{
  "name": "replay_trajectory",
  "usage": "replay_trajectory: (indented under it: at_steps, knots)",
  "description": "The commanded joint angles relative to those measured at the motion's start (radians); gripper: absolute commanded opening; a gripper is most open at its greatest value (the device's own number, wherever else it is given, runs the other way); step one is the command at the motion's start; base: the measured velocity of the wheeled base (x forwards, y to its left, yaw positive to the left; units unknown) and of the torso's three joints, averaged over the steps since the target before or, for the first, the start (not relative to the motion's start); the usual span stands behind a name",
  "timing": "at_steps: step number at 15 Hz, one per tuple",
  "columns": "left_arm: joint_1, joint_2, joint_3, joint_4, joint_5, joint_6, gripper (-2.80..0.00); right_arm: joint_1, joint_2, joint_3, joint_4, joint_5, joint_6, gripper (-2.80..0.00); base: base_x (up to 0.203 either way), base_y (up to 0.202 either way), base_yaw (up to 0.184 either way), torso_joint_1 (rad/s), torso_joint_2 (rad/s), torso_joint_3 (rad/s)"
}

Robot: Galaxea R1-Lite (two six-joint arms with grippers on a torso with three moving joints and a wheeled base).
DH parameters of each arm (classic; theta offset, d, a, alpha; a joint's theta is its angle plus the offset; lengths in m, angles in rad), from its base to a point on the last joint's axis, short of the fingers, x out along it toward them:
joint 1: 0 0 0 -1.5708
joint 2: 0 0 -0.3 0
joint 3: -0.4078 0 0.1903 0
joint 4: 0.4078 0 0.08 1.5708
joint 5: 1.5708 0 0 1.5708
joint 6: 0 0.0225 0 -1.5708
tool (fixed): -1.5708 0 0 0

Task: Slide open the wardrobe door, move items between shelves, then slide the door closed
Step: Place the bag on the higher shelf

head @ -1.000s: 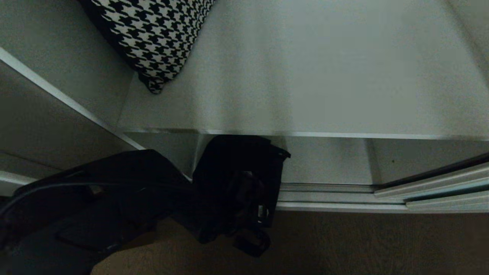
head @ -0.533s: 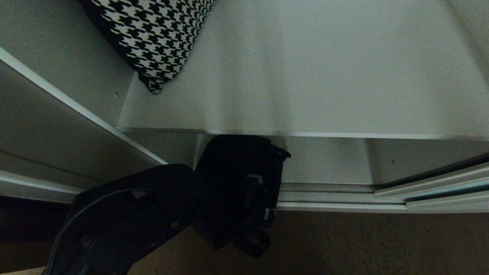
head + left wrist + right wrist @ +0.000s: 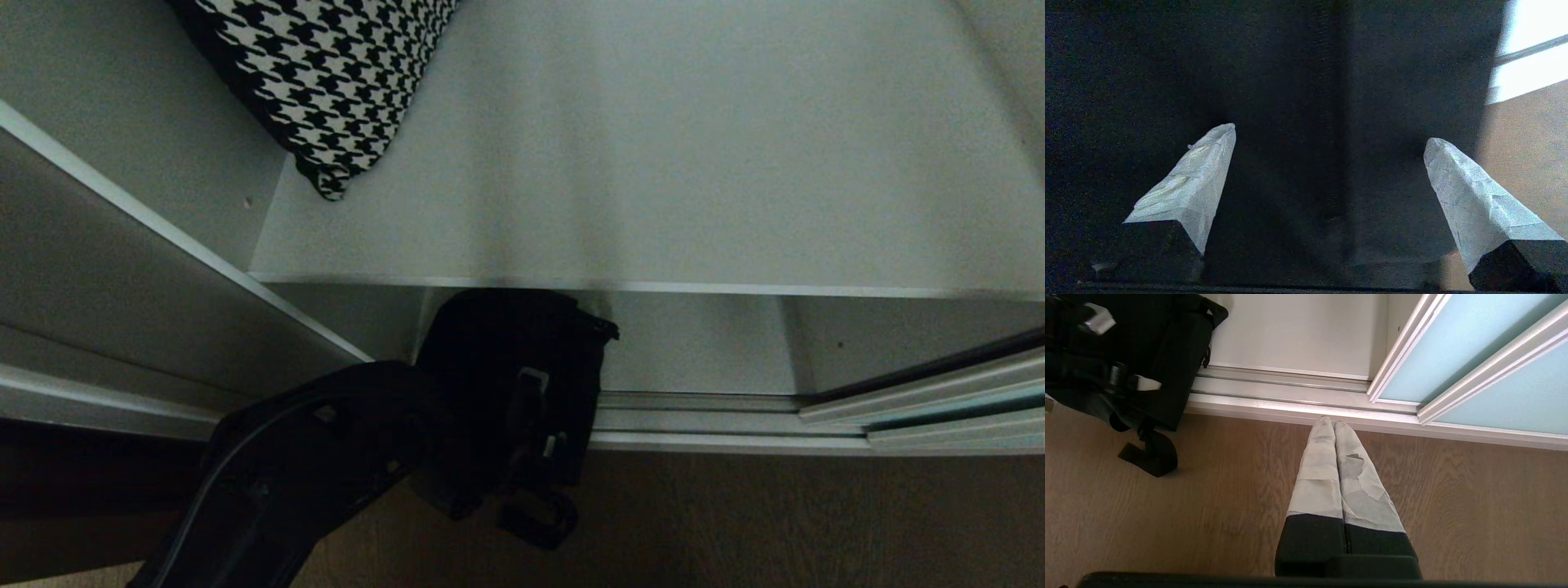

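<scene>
I see my left arm (image 3: 286, 474) coming in from lower left of head view, bent at the elbow, wrist angled fwd and down. Left gripper (image 3: 1327, 196) is spread wide, both taped fingers (image 3: 1188, 192) well apart, nothing between them. Right gripper (image 3: 1334, 424) hangs pointing down, taped fingers (image 3: 1318, 477) pressed together along their whole length, empty. Right arm isn't in head view.

Matt, smooth pale grey shelf (image 3: 653, 163) boards. A woven houndstooth cloth cushion (image 3: 326, 73) — black and white. Black textured cloth bag (image 3: 1163, 355) with a strap. Frosted blue-green glass door (image 3: 1474, 347) in a silver metal frame. Brown wood-grain floor (image 3: 1208, 498) — matt. Crinkled pale tape wraps the gripper fingers (image 3: 1327, 469).
</scene>
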Motion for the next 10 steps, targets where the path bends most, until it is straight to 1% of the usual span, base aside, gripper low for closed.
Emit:
replay_trajectory:
  at_steps: [1,4,5,6,7,8,9,10]
  knots:
    - [0.015,-0.061,0.034,0.033,0.016,0.005,0.0,0.0,-0.003,0.0,0.0,0.0,0.0,-2.8,0.0,0.0,0.0,0.0,0.0,0.0]
    - [0.018,-0.14,0.063,0.151,0.019,0.016,0.0,0.0,-0.003,0.0,0.0,0.0,0.0,-2.8,0.0,0.0,0.0,0.0,0.0,0.0]
    - [0.017,-0.16,0.069,0.205,0.017,0.045,0.0,0.0,-0.003,0.0,0.0,0.0,0.0,-2.8,0.0,0.0,0.0,0.0,0.0,0.0]
    - [0.017,-0.18,0.076,0.248,0.01,0.086,0.0,0.0,-0.003,0.0,0.0,0.0,0.0,-2.8,0.0,0.0,0.0,0.0,0.0,0.0]
    - [0.017,-0.191,0.088,0.279,0.007,0.148,0.0,0.0,-0.003,0.0,0.0,0.0,0.0,-2.8,0.0,0.0,0.0,0.0,0.0,0.0]
    - [0.018,-0.194,0.101,0.289,0.005,0.219,0.0,0.0,-0.003,0.0,0.0,0.0,0.0,-2.8,0.0,0.0,0.0,0.0,0.0,0.0]
    - [0.02,-0.195,0.113,0.289,0.0,0.274,0.0,0.0,-0.003,0.0,0.0,0.0,0.0,-2.8,0.0,0.0,0.0,0.0,0.0,0.0]
    - [0.03,-0.195,0.118,0.288,-0.034,0.313,0.0,0.0,-0.003,0.0,0.0,0.0,0.0,-2.8,0.0,0.0,0.0,0.0,0.0,0.0]
